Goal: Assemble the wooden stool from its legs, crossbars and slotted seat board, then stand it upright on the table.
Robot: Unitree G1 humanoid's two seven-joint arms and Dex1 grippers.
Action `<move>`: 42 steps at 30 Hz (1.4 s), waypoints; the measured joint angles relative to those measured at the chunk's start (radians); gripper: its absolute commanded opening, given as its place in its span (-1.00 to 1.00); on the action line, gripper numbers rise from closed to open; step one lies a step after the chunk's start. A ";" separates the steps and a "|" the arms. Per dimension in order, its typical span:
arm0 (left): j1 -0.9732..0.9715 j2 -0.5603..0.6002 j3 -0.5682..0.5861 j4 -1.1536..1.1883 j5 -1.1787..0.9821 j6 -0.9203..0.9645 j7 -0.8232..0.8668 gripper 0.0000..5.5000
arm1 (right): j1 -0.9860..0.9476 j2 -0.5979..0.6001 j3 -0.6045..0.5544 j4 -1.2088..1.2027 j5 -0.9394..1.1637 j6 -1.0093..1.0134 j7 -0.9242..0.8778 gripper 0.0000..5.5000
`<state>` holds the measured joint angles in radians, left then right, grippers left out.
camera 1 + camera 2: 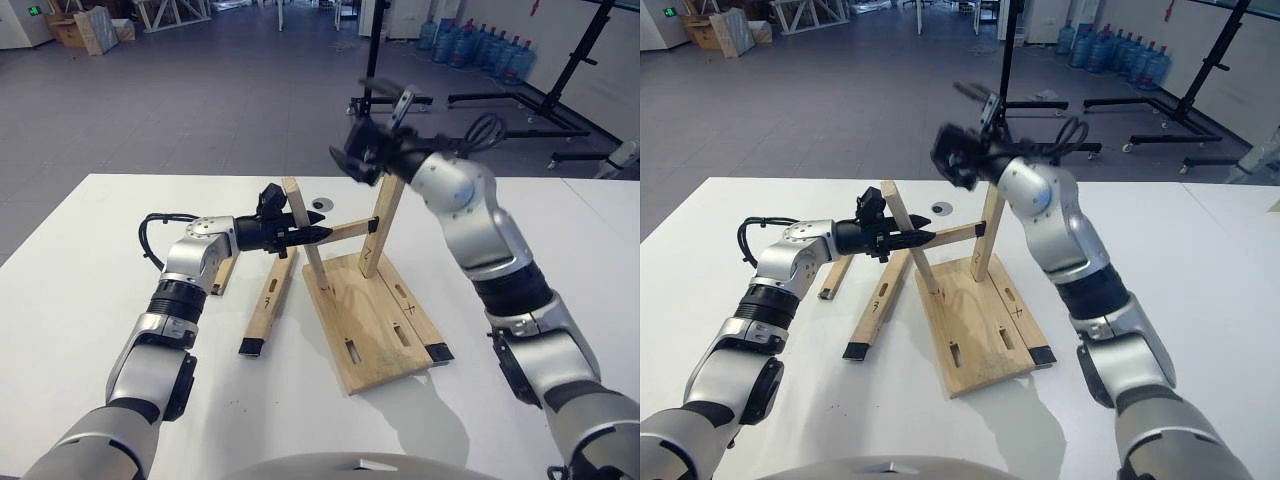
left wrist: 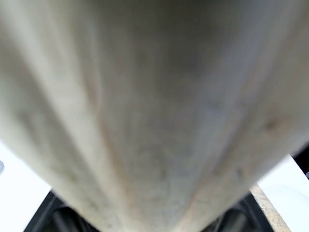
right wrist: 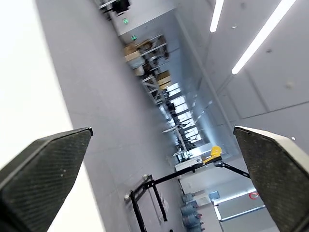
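The slotted seat board lies flat on the white table. Two wooden legs stand in it: a tilted left leg and a right leg, joined by a crossbar. My left gripper is shut on the left leg at crossbar height, and that wood sits right against the left wrist camera. My right gripper hovers open just above the right leg's top, holding nothing; its pads stand wide apart.
A loose leg with a black foot lies left of the board. Another wooden piece lies beneath my left forearm. A round grommet sits in the table behind the stool. Racks and water bottles stand far off.
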<state>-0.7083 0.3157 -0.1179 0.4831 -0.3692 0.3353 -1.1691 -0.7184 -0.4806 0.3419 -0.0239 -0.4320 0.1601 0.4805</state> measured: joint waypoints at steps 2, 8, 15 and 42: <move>0.007 0.002 -0.006 -0.004 0.003 -0.006 -0.004 -0.27 | 0.132 -0.004 0.033 0.041 -0.019 -0.060 -0.052 0.96; 0.047 0.000 -0.032 -0.007 0.008 -0.065 0.007 -0.27 | 0.196 -0.002 0.047 0.086 -0.057 -0.186 -0.170 0.96; 0.034 -0.002 -0.045 -0.008 0.013 -0.087 0.011 -0.27 | 0.146 0.050 -0.042 -0.001 0.104 -0.047 -0.025 0.96; 0.020 -0.013 -0.053 0.088 0.098 -0.086 0.058 0.56 | 0.200 -0.013 0.047 0.085 -0.117 -0.206 -0.190 0.96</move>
<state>-0.6880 0.3027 -0.1706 0.5711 -0.2711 0.2498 -1.1111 -0.5181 -0.4936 0.3888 0.0610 -0.5489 -0.0454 0.2904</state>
